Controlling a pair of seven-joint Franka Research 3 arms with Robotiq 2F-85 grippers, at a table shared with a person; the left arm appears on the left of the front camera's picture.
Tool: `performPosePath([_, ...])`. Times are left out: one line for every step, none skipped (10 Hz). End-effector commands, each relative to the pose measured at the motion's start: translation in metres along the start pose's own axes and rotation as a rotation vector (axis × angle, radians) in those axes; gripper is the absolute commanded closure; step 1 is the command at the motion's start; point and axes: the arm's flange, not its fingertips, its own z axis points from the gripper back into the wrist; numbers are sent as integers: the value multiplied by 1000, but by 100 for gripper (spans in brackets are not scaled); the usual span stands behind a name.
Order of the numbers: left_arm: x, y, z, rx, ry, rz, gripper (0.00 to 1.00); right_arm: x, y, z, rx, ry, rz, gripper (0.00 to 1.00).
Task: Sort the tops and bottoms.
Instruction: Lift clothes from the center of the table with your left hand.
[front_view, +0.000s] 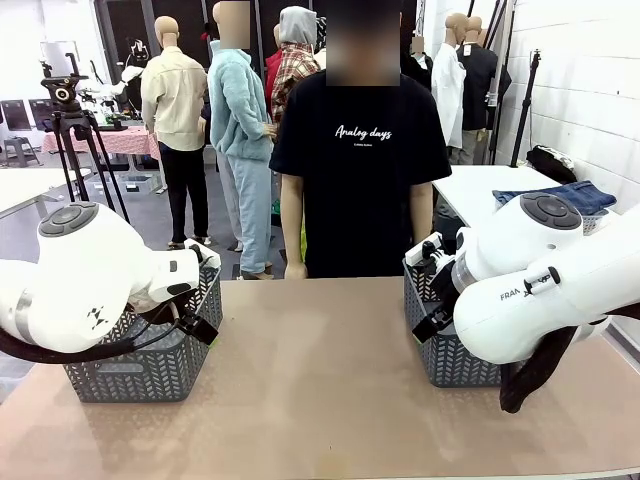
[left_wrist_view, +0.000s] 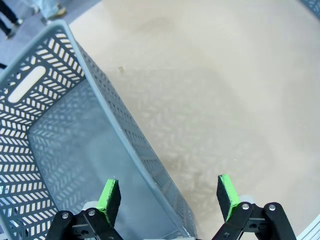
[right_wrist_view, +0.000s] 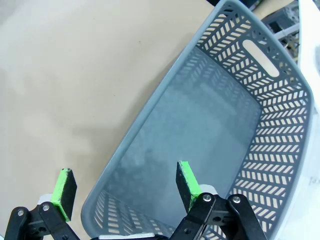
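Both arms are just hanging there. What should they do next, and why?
Probably hold position. The left gripper and right gripper hang open over the left basket and right basket, both empty, and no loose clothes lie on the table, so there is nothing to pick until the person brings some.

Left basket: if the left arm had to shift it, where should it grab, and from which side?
Probably the long side rim of the left basket, taken from straight above. That wall is thin and stands upright, so it suits a pinch across it, and the open left gripper hangs astride it, so a short descent would likely do.
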Motion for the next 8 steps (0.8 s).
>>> performPosePath([0,1,0,0,0,3,0,0,0,0,0,0,0,0])
performPosePath([0,1,0,0,0,3,0,0,0,0,0,0,0,0])
performPosePath([0,1,0,0,0,3,0,0,0,0,0,0,0,0])
performPosePath([0,1,0,0,0,3,0,0,0,0,0,0,0,0])
performPosePath([0,1,0,0,0,3,0,0,0,0,0,0,0,0])
performPosePath([0,1,0,0,0,3,0,0,0,0,0,0,0,0])
performPosePath([0,1,0,0,0,3,0,0,0,0,0,0,0,0])
performPosePath([0,1,0,0,0,3,0,0,0,0,0,0,0,0])
